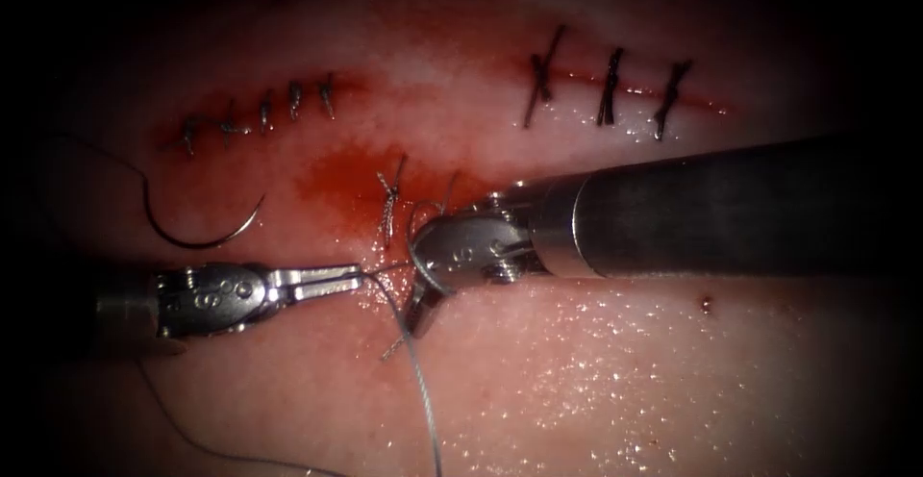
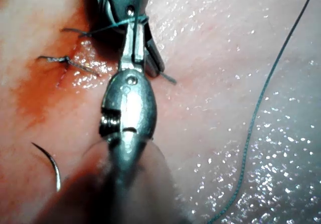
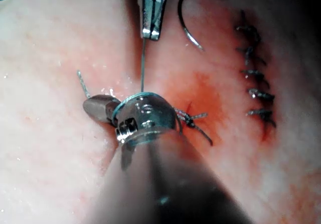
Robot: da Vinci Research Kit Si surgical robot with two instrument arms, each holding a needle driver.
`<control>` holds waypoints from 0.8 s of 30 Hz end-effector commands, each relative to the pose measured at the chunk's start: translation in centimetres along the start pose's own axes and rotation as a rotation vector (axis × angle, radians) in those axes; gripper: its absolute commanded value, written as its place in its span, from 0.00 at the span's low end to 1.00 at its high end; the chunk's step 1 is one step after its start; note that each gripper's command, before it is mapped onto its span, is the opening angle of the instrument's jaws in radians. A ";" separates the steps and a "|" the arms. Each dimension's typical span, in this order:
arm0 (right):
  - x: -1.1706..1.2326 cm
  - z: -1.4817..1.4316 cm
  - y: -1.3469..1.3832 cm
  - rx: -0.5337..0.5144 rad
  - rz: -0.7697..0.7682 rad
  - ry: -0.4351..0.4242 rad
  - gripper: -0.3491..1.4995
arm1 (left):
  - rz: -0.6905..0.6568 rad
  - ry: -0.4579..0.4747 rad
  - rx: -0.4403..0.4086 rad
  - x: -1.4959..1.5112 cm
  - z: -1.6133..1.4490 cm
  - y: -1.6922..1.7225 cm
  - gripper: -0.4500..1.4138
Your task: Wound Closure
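A: Your left tool (image 1: 351,277)?
B: Clamped on thread (image 1: 420,381) beside the knot (image 1: 389,198).
A: Right tool (image 1: 421,318)?
B: Holding the short thread tail, thread looped round it.
A: Needle (image 1: 202,230)?
B: Loose on tissue (image 1: 625,371) (left of stitches; no legible markings).

Both tools are low over the tissue, tips close together.

The left tool (image 1: 351,276) lies flat, and its jaws are closed on the thread (image 1: 385,270) at their tips. The right tool (image 1: 420,315) bends down sharply at its wrist; thread is wrapped around its wrist, and its jaws look closed, holding the short thread tail.
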 end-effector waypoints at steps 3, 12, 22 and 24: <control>0.03 0.01 0.04 -0.016 -0.009 0.052 0.00 | 0.011 -0.016 -0.012 -0.08 0.03 0.17 0.00; -0.03 -0.25 0.04 -0.098 0.019 0.280 0.00 | 0.040 -0.088 -0.068 -0.22 -0.06 0.67 0.00; -0.30 -0.78 0.19 -0.206 0.092 0.460 0.00 | 0.057 -0.142 -0.115 -0.41 -0.16 1.28 0.00; -0.36 -0.85 0.22 -0.218 0.102 0.463 0.00 | 0.054 -0.145 -0.120 -0.40 -0.17 1.40 0.00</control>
